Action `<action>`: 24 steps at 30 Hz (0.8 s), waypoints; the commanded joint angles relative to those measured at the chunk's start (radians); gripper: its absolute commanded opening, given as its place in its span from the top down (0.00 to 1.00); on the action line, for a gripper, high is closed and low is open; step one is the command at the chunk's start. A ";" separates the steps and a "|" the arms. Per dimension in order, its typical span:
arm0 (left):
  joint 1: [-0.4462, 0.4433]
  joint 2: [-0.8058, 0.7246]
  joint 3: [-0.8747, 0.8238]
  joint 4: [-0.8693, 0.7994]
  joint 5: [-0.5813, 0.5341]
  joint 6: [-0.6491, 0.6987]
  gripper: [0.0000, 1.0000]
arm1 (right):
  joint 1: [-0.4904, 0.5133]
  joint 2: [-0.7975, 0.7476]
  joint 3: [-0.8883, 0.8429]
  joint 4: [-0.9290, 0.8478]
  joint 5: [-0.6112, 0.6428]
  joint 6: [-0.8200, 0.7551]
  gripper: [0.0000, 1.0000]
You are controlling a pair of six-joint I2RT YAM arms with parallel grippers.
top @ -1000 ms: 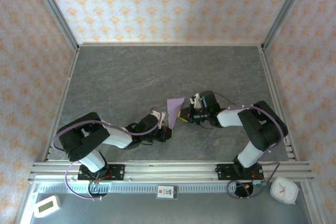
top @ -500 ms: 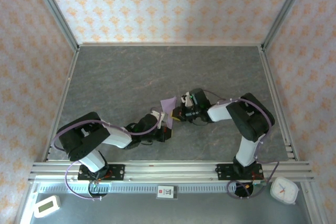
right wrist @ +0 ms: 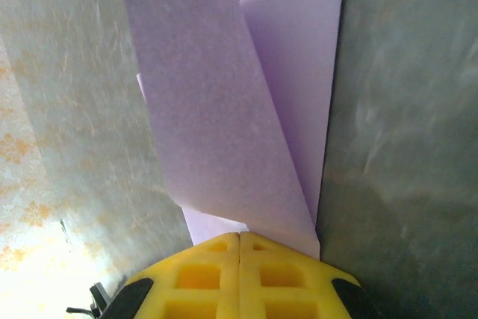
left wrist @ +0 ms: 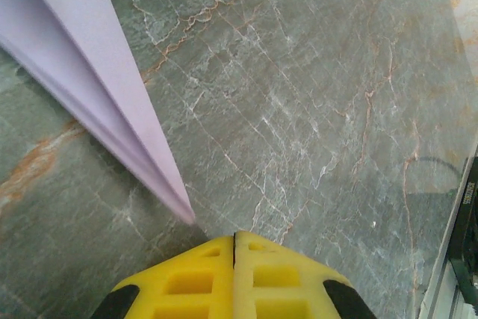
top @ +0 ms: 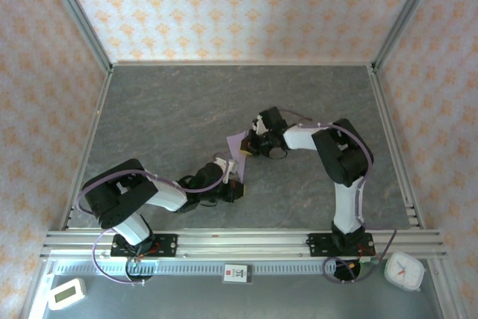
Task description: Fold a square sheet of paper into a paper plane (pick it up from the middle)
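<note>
from the top external view, the paper plane (top: pixel 237 147) stood near the middle of the grey stone table (top: pixel 164 110), a slim lavender sliver running from the right gripper (top: pixel 249 148) down toward the left gripper (top: pixel 237 182). the right arm reached in from its base and bent leftward, its gripper at the upper part of the paper. the left arm lay low along the near side of the table, its gripper just below the paper's lower end. how either pair of jaws stood could not be told from this height. a white clock (top: pixel 404 270) and a small white timer (top: pixel 66 293) sat off the table at the near corners.

in the left wrist view, the left gripper (left wrist: pixel 234 238) had its yellow fingers (left wrist: pixel 196 280) pressed together with no gap, nothing between them. the paper plane (left wrist: pixel 89 72) came in from the upper left as a creased, layered wedge, and its sharp tip ended just beside the fingertips, a little to their left.

in the right wrist view, the right gripper (right wrist: pixel 239 238) was closed tight as well, and the paper plane (right wrist: pixel 216 132) rose straight from its fingertips, pinched there at its lower edge. one flap curled toward the camera, with a flatter layer behind it reaching to the upper right, over the grey table (right wrist: pixel 403 147).
</note>
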 commanded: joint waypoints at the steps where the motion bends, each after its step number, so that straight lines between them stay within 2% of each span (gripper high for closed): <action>1: -0.004 0.047 -0.055 -0.173 0.044 -0.008 1.00 | -0.050 0.082 0.041 -0.078 0.034 -0.059 1.00; 8: -0.001 0.031 -0.065 -0.167 0.050 -0.018 1.00 | -0.086 0.192 0.200 -0.198 0.031 -0.114 1.00; 10: 0.011 -0.011 -0.070 -0.165 0.053 -0.034 1.00 | -0.086 0.194 0.196 -0.211 0.037 -0.116 1.00; 14: 0.075 -0.142 -0.038 -0.198 0.055 -0.061 1.00 | -0.080 0.140 0.098 -0.178 0.049 -0.090 1.00; 17: 0.120 -0.183 0.023 -0.239 0.061 -0.049 1.00 | -0.071 0.087 -0.008 -0.131 0.051 -0.057 1.00; 24: 0.137 -0.089 0.194 -0.307 0.122 0.023 1.00 | -0.013 -0.045 -0.200 -0.016 0.058 0.049 1.00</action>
